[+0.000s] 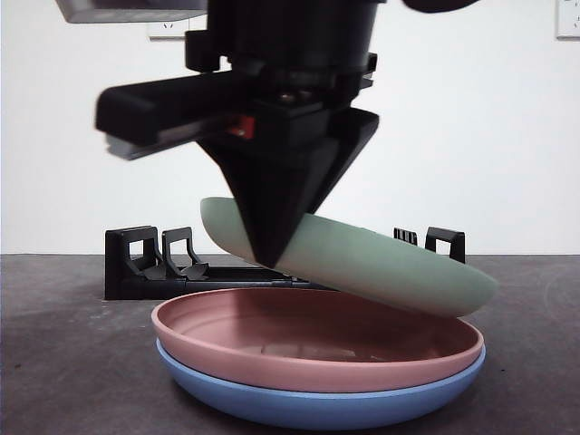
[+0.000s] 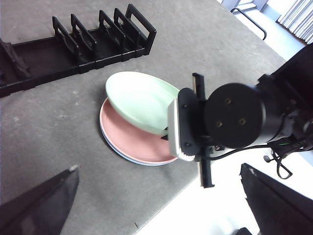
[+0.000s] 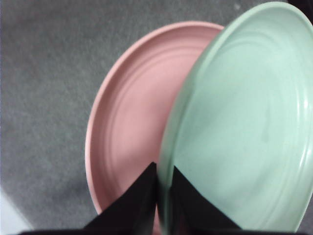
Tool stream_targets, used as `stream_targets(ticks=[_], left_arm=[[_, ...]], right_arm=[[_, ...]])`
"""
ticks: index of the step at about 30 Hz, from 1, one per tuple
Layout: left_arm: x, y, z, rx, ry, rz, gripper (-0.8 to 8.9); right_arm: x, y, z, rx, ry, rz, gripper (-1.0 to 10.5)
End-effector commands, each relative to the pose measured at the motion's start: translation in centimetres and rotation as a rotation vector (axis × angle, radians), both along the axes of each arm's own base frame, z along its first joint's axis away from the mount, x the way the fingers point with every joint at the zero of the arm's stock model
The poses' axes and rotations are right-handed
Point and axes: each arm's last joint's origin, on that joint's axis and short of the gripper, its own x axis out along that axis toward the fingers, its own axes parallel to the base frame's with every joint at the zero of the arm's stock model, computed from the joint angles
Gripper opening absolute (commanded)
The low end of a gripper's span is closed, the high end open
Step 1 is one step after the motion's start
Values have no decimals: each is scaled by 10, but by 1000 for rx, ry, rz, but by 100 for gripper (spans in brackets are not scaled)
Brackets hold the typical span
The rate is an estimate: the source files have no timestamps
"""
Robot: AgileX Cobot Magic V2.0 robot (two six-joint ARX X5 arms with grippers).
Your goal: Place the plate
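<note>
Right tool (image 3: 157, 196) pinches 1 green plate (image 3: 244, 127) rim, tilted over 2 stacked plates (image 1: 317, 367).

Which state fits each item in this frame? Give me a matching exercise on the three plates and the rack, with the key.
Items:
1. green plate
2. pink plate
3. blue plate
4. black rack

States:
A. bottom of the stack, on the table
B. stands behind the stack, slots holding no plates
C. tilted, rim pinched by the right end effector
D. lies flat, nested in another plate

Pairs: 1-C, 2-D, 3-A, 4-B
</note>
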Motion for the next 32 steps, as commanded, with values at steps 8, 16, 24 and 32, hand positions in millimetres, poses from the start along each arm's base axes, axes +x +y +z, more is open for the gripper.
stream_targets(ticks=[8,16,24,32], left_arm=[[-1,0,5,-9,-16,-2,528],[-1,1,4,-3,-7,-2,528],[-1,1,4,-1,-5,-2,528],[-2,2,1,16,18,-3,528]], right_arm=[[-5,11,-16,-39,19,-9,52],[-11,12,-15,-39,23,-10,290],[-21,7,11,-28,34,15,450],[-27,-27,67,174,35,-5,493]])
